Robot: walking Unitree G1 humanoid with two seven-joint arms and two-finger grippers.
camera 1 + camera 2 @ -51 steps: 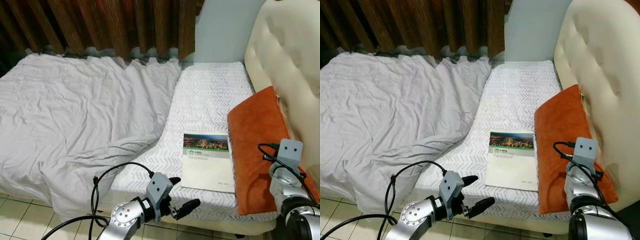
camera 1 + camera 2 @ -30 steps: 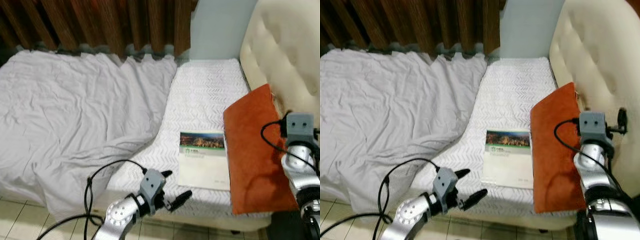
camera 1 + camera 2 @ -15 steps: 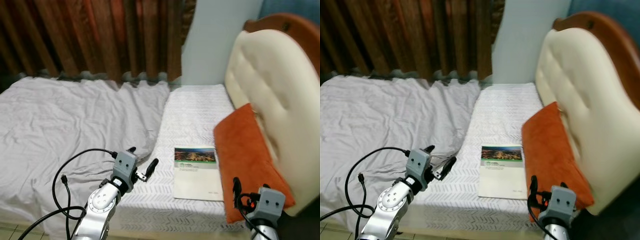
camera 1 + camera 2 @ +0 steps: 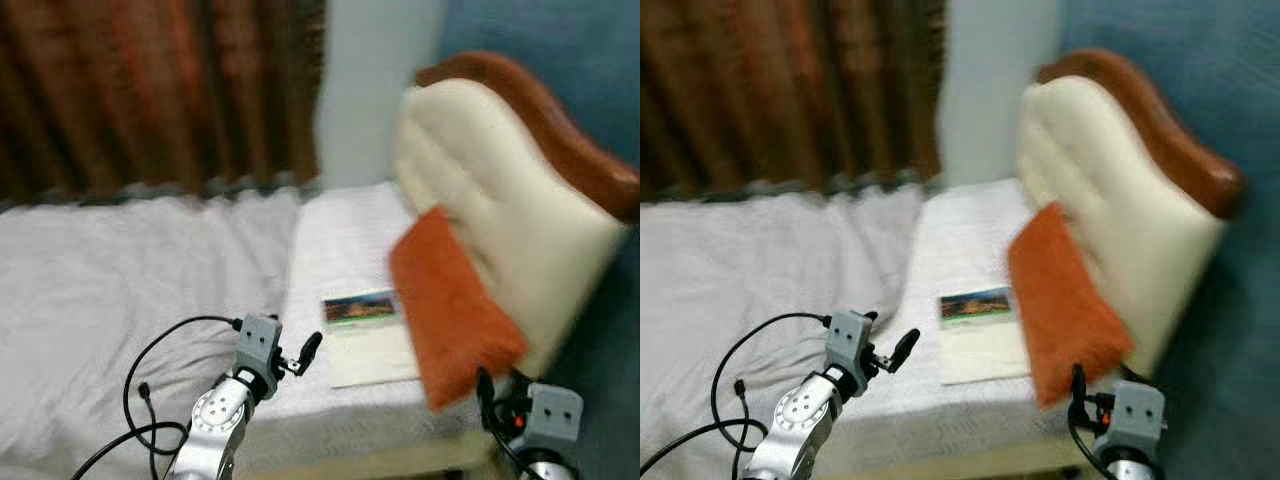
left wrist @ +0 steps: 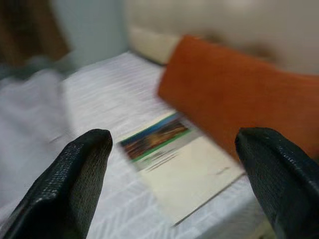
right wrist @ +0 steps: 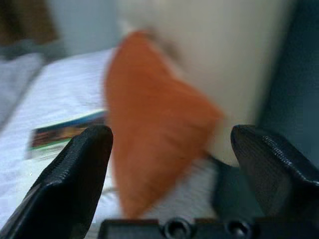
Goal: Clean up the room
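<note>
A booklet [image 4: 368, 340] with a city photo on its cover lies flat on the white mattress cover [image 4: 335, 240]. An orange pillow [image 4: 450, 300] leans against the cream padded headboard [image 4: 480, 190] just right of it. My left gripper [image 4: 888, 335] hovers open and empty over the bed's near side, left of the booklet. In the left wrist view its fingers [image 5: 75, 174] frame the booklet [image 5: 174, 159]. My right gripper [image 6: 172, 137] is open and empty, low beside the bed's corner, facing the pillow [image 6: 154, 134]. All views are blurred.
A crumpled grey sheet [image 4: 120, 260] covers the left part of the bed. Brown curtains [image 4: 150, 90] hang behind it. A blue wall [image 4: 560, 60] stands behind the headboard. A black cable [image 4: 150, 370] loops from my left arm.
The camera has swung right and tilted up. My left gripper rose from the bed's front edge to beside the booklet. My right arm moved from the pillow to beside the bed's corner.
</note>
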